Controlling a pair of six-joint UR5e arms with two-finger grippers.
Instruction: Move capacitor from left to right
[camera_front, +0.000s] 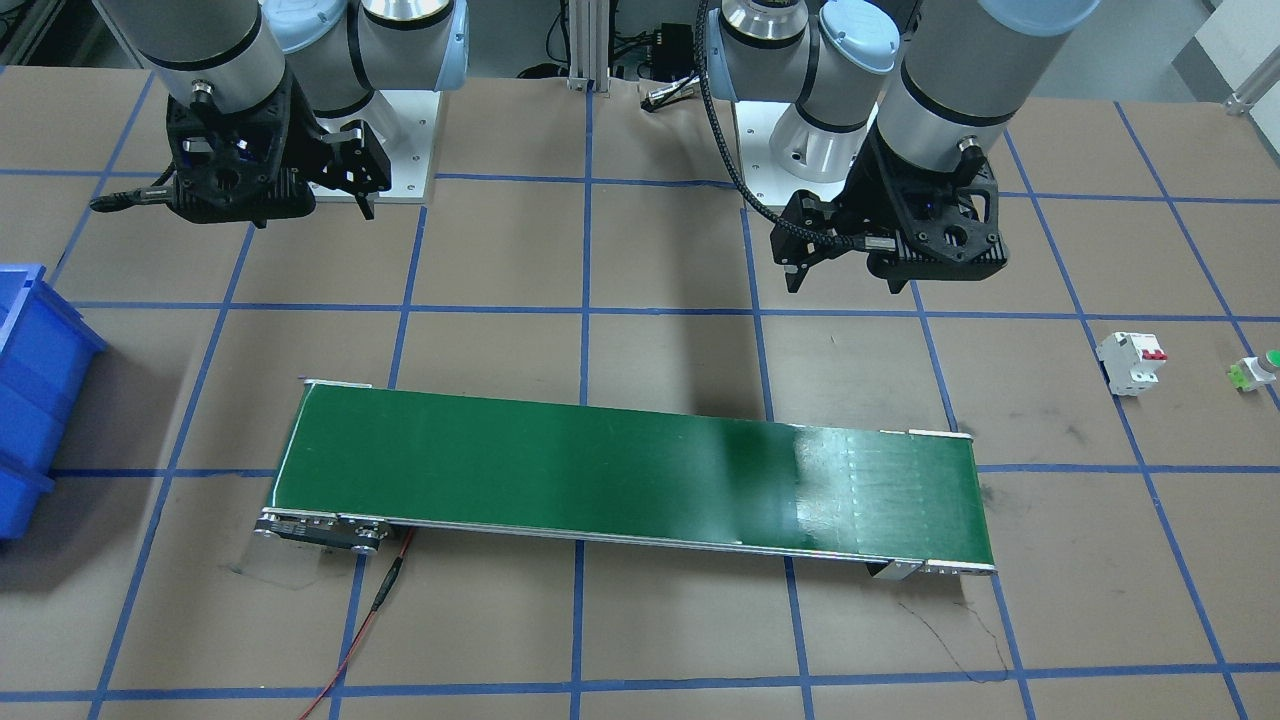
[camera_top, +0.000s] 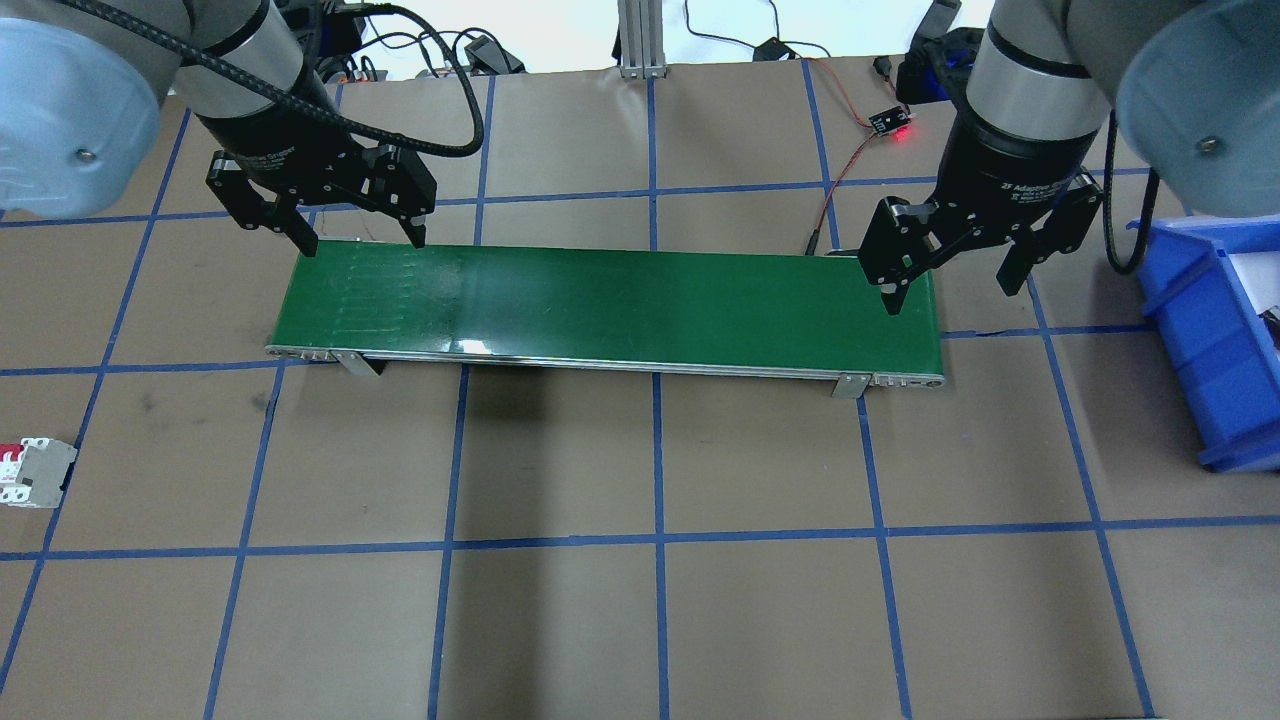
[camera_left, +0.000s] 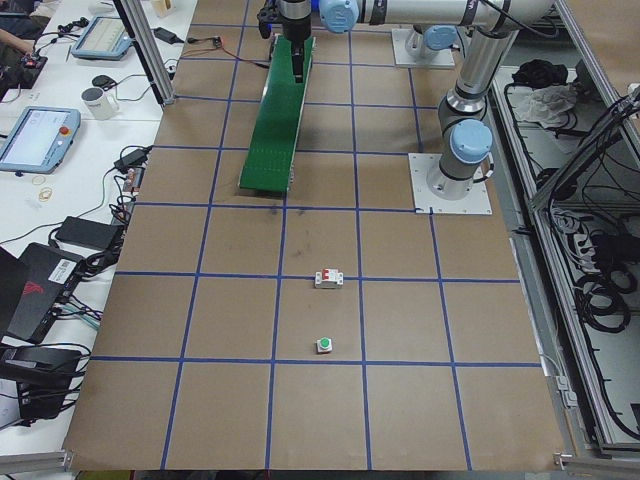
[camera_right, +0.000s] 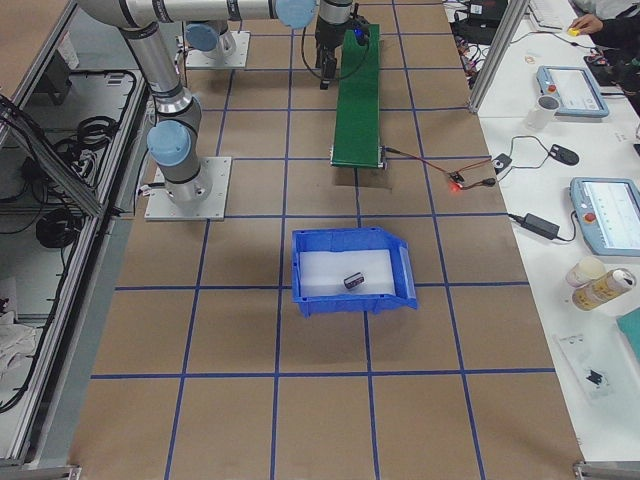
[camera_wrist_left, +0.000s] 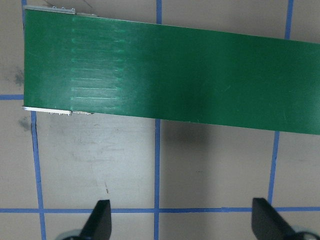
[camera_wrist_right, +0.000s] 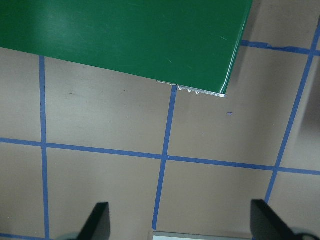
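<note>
The capacitor (camera_right: 355, 281), a small black oblong piece, lies inside the blue bin (camera_right: 405, 275) in the exterior right view. No other view shows it clearly. My left gripper (camera_top: 363, 241) is open and empty, above the far edge of the left end of the green conveyor belt (camera_top: 620, 300). It also shows in the front view (camera_front: 845, 283) and its own wrist view (camera_wrist_left: 182, 222). My right gripper (camera_top: 950, 295) is open and empty at the belt's right end. It also shows in the front view (camera_front: 312, 215) and its wrist view (camera_wrist_right: 180, 222).
The blue bin (camera_top: 1200, 330) stands at the table's right side, beyond the belt's end. A white boxy block with red switches (camera_front: 1132, 362) and a small white piece with a green cap (camera_front: 1255, 372) lie on the left side. A red wire (camera_top: 845, 160) runs behind the belt.
</note>
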